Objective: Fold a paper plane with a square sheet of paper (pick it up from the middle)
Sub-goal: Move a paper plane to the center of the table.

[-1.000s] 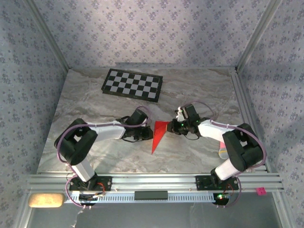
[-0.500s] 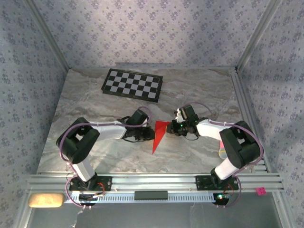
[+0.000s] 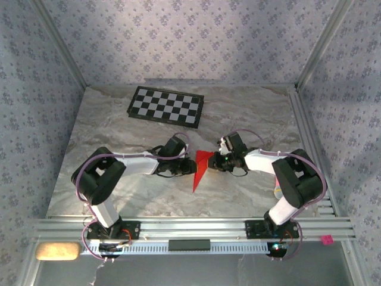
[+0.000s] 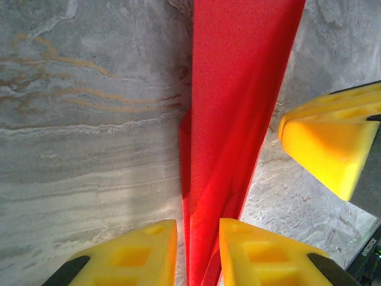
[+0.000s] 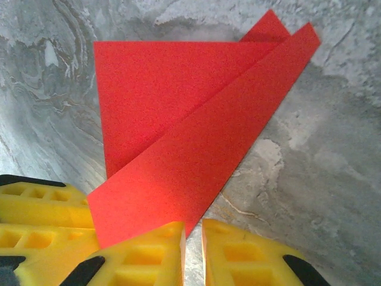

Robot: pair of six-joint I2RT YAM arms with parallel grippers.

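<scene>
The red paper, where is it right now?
In the top view the folded red paper sits mid-table between the left tool and right tool, in front of the checkerboard.

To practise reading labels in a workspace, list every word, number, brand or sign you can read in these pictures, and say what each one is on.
No text can be read in these pictures.
Pink tag by the right end of the front rail: too small to read.
Checkerboard: black and white squares, no letters or numbers visible.
Red paper: plain, no print.
</scene>
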